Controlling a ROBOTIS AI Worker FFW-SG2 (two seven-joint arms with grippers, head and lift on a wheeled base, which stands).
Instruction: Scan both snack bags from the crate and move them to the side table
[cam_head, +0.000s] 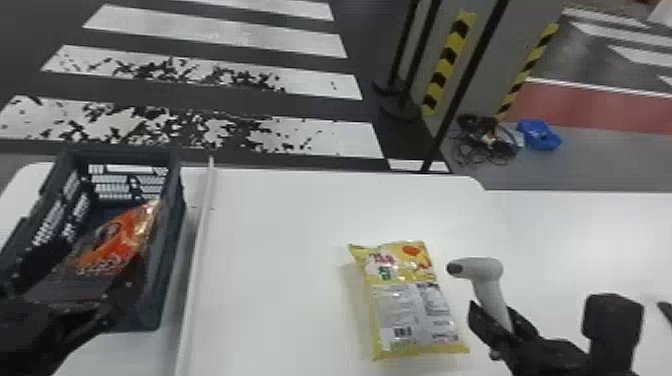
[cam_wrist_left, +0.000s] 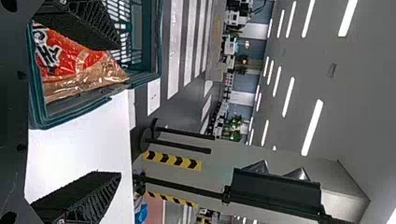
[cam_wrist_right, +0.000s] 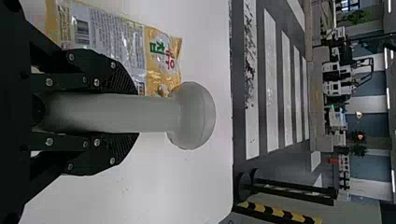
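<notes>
With right gripper (cam_head: 495, 311) clamped round grey plastic scanner (cam_head: 489, 290), near barcoded yellow foil bag (cam_head: 412, 305); with left gripper (cam_head: 95, 257) wide over dark plastic crate (cam_head: 172, 220).

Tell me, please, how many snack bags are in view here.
2. A red and orange one lies in the crate, and a yellow one lies on the white table. The left gripper covers part of the crate, so another could be hidden there.

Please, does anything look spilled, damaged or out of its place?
Nothing seems spilled or damaged on the table; the yellow bag lies flat there. Beyond, on the floor, cables lie in a messy tangle near a blue thing, and the white stripes look worn, with dark patches.
</notes>
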